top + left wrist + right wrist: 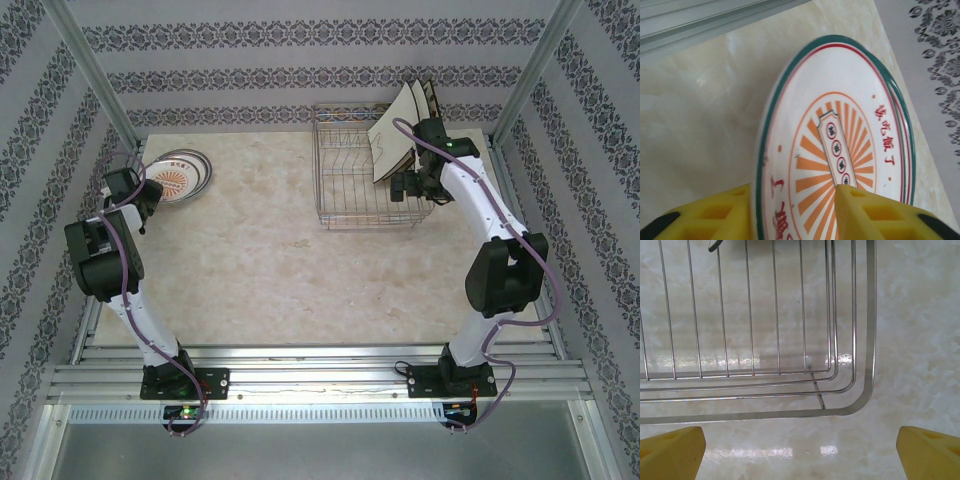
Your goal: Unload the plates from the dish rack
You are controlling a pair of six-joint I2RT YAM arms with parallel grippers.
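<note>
Starting with the left fingers (705,215): they sit apart with the near rim of a round plate (840,125) between them. One finger is outside the green edge and the other is over the orange sunburst face. Honestly can't tell if they're pinching it or just straddling it.

That plate lies tilted on another one like it, whose rim peeks out along the right side. The little stack (178,177) sits in the far left corner of the surface (270,260). It's tight over there. A metal frame rail (700,25) runs just past the plates on one side, and the surface ends at the patterned wall (940,75) on the other.

The right fingers (670,450) are spread wide over bare marbled surface, just outside the near right corner of the rack (860,405). The rounded corner wire is right in front of the tips, close but not touching.

From the top view, the rack (345,170) stands at the far right of the surface, close to the back wall. The square plates (398,135), cream with dark edges, lean on edge at its far right end. That puts them beyond the right wrist, apart from the fingers and further back.

A wide open stretch of surface runs between the round plates and the rack, and all the way forward to the arm bases.
</note>
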